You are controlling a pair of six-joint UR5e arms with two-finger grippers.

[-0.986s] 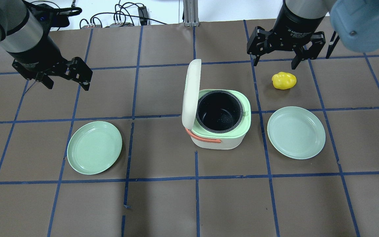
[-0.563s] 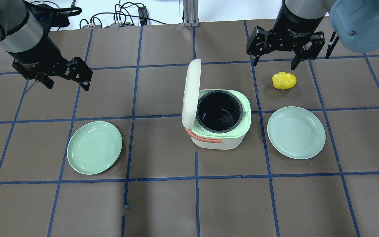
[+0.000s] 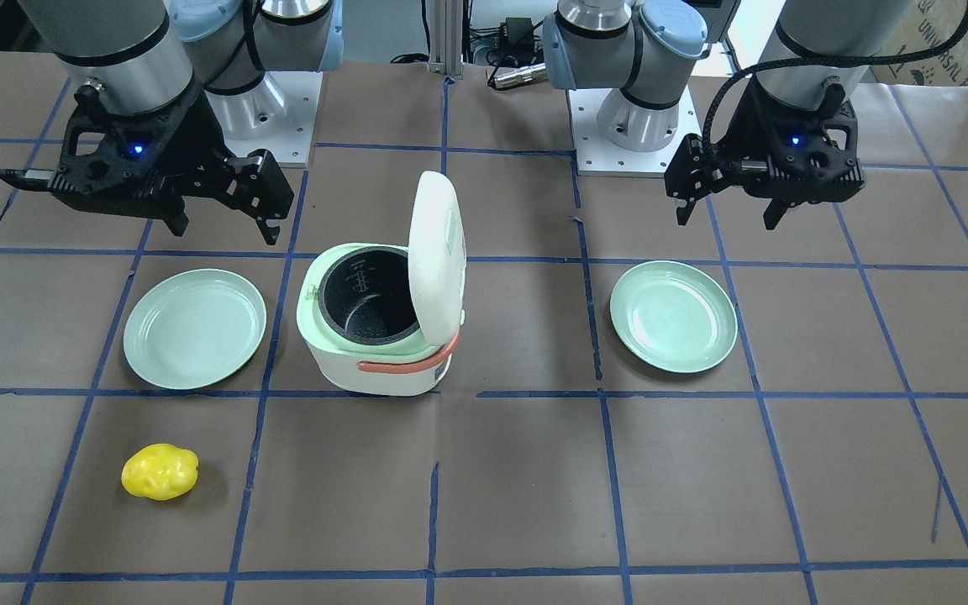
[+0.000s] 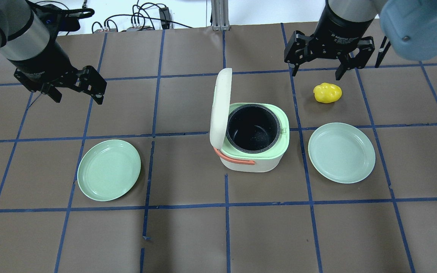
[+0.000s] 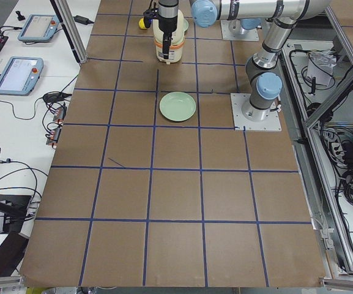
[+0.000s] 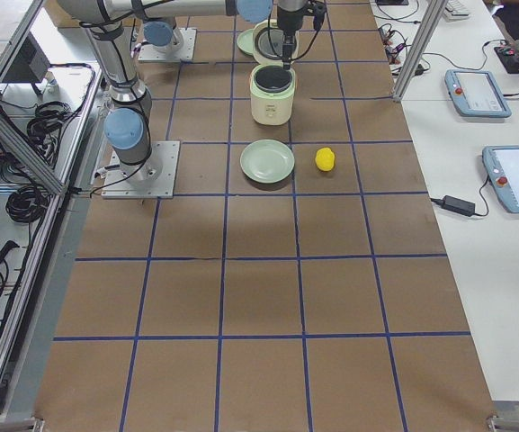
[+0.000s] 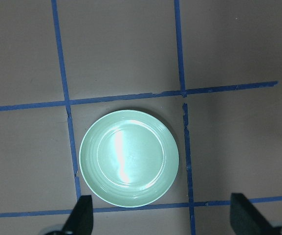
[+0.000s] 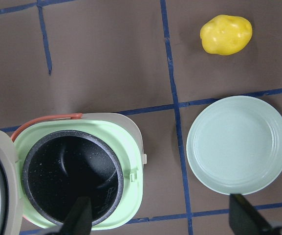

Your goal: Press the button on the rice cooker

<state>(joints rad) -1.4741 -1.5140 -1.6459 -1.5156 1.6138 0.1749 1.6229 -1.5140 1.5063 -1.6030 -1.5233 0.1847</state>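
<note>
Rice cooker (image 4: 250,132), just one, lid up; two grippers either side of it, left gripper (image 4: 77,98) and right gripper (image 4: 317,74), both spread, empty; two plates flanking, left plate (image 4: 109,170), right plate (image 4: 341,152); one yellow potato (image 4: 327,93) off its right; nothing's moved

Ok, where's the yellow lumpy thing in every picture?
Front-facing: yellow lumpy thing, low on the left.
Overhead: upper right.
Left side: tiny, at the top edge, far end.
Right side: upper middle, just right of a plate, at.
Left wrist: not in it.
Right wrist: top right.
Shared landmark: the open rice cooker, seen in all but the left wrist view.
</note>
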